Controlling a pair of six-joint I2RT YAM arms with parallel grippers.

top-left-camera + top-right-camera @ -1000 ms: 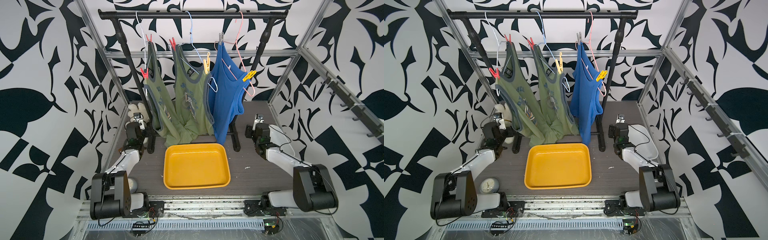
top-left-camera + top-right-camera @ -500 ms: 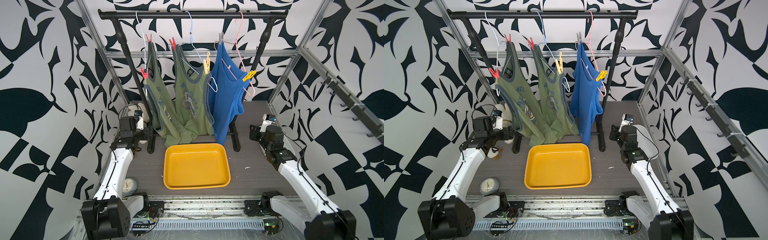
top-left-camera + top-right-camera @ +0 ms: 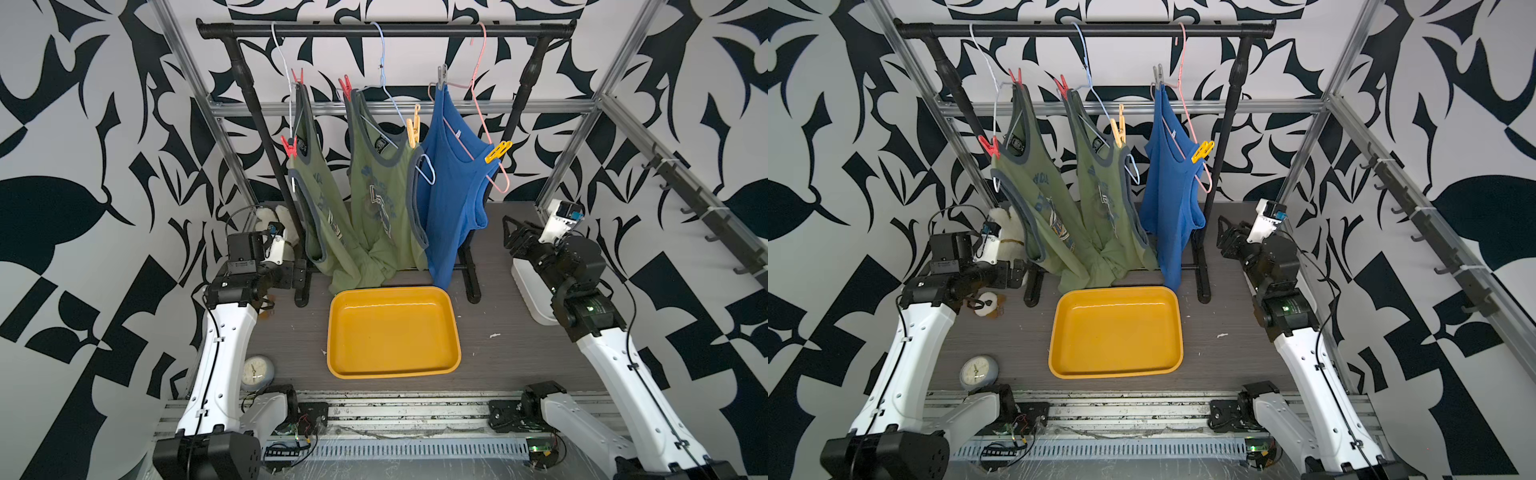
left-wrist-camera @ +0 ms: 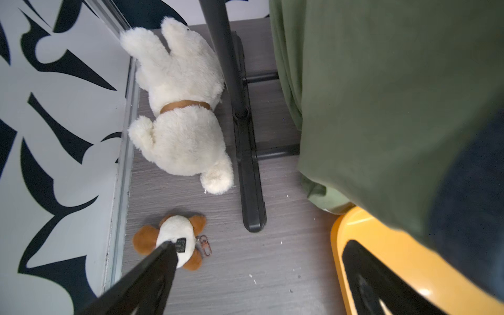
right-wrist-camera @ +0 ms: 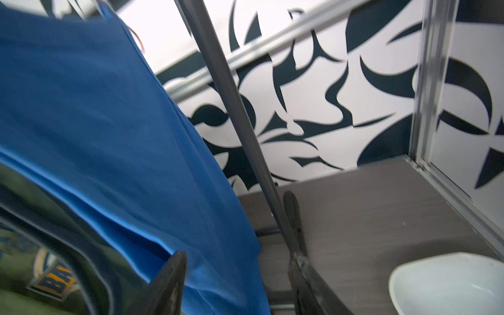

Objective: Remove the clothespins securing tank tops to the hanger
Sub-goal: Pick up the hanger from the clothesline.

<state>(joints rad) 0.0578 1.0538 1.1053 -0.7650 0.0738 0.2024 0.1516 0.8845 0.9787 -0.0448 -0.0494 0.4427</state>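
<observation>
Left claw (image 3: pixel 297 276) and right claw (image 3: pixel 513 237) have both gone up since a moment ago, in both top views. They hang behind the tray (image 3: pixel 395 372), one each side. All six pins (image 3: pixel 498 151) still clip the tops (image 3: pixel 374 199), high above the tray. No pin is off yet. Left wrist view: left claw (image 4: pixel 257 244) wide open, empty. Right wrist view: right claw (image 5: pixel 234 226) open too, holding nothing, blue top (image 5: pixel 109 122) close by.
</observation>
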